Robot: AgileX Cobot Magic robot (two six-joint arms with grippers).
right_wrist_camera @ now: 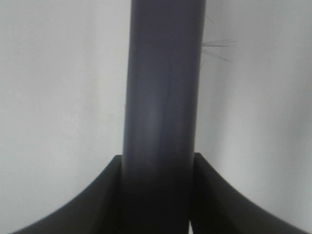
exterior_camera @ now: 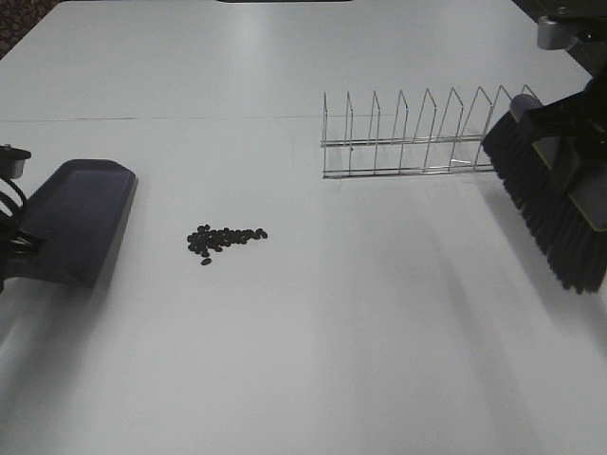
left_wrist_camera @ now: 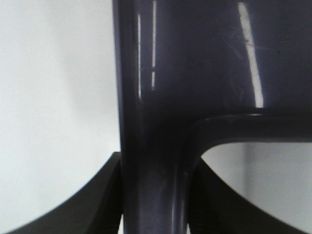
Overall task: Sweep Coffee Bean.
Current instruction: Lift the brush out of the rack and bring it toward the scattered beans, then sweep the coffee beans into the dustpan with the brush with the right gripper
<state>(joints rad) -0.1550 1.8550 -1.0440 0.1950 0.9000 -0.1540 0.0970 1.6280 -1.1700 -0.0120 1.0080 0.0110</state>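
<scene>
The coffee bean (exterior_camera: 226, 239) cluster lies loose on the white surface (exterior_camera: 332, 360), just right of the dustpan (exterior_camera: 81, 218) lip and well apart from the brush (exterior_camera: 545, 204).

These beans are likely light, hard and smooth, so they should roll and scatter at a sharp knock rather than slide as one heap. They are not for gripping. The place to meet them is the cluster's right flank, with the bristles low and the stroke slow, herding them toward the pan. A few stragglers sit at the lower left edge of the cluster and may slip past the lip unless it lies flat.

The left tool (left_wrist_camera: 155, 195) is clamped on the dustpan's handle, a dark finger pressed to each side. The right tool (right_wrist_camera: 158, 195) is closed the same way round the brush's smooth grey handle. The brush is tilted with its bristles pointing down and left, and it appears to be raised off the surface, though contact is hard to judge.

The surface is plain, matt and bare apart from a thin seam line (exterior_camera: 142, 118) and a wire rack (exterior_camera: 417, 137), which stands just beside the brush — an obstacle to clear on the way across. Of the room, a dark patterned patch (exterior_camera: 19, 24) shows past the far left corner and a dark area past the far right one.
</scene>
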